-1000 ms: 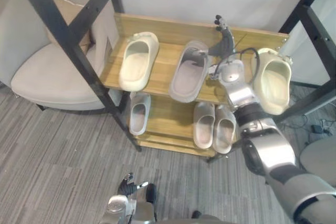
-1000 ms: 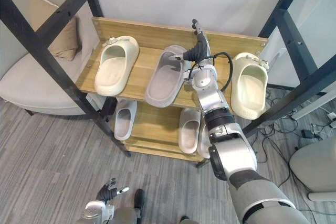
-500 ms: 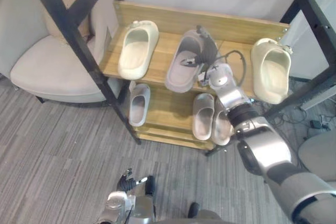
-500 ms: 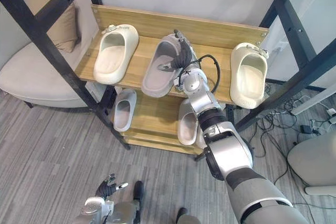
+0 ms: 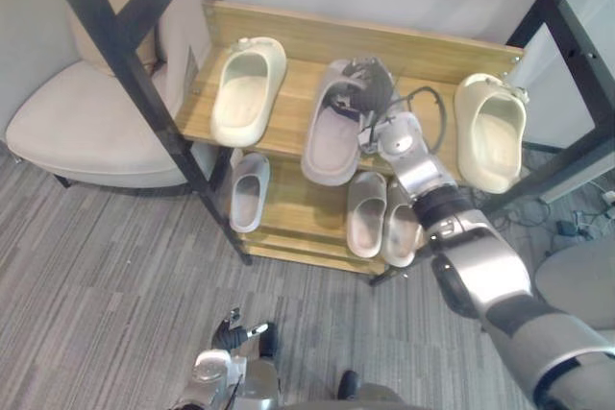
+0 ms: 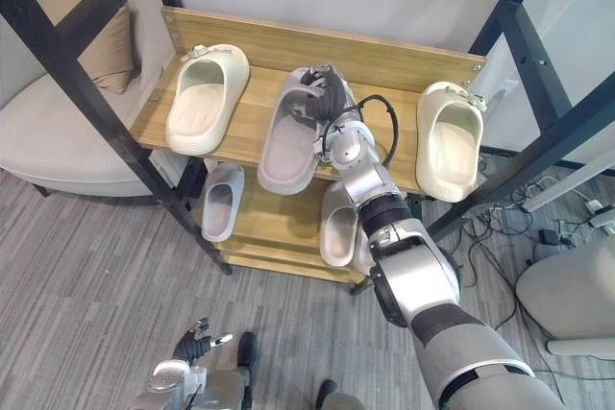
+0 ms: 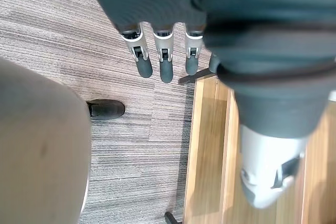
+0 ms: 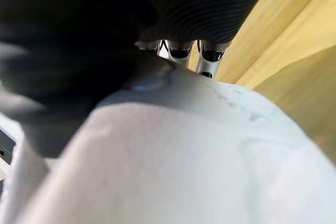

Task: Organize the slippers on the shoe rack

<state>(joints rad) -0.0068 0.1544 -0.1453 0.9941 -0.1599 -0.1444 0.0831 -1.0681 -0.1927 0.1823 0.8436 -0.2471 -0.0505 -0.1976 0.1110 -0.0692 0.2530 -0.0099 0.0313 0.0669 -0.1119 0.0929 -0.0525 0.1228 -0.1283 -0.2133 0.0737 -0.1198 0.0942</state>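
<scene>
A grey slipper (image 5: 332,132) lies in the middle of the wooden shoe rack's (image 5: 288,37) top shelf, toe toward the back board. My right hand (image 5: 370,91) rests on its toe end, fingers curled over the upper; up close the fingers (image 8: 179,52) hook over the slipper's (image 8: 184,156) pale edge. One cream slipper (image 5: 245,88) lies at the shelf's left, another (image 5: 492,132) at its right end. On the lower shelf are a single pale slipper (image 5: 246,192) and a pair (image 5: 367,213). My left hand (image 5: 231,333) hangs low near the floor, its fingers (image 7: 165,64) straight.
Black metal frame bars (image 5: 125,55) cross in front of the rack's left side, and more (image 5: 567,36) stand at its right. A beige cushioned chair (image 5: 77,132) sits left of the rack. Part of another seat (image 5: 581,285) shows at the lower right.
My right hand came down from the back board onto the grey slipper's toe and curled its fingers over it. The view has shifted a little.
</scene>
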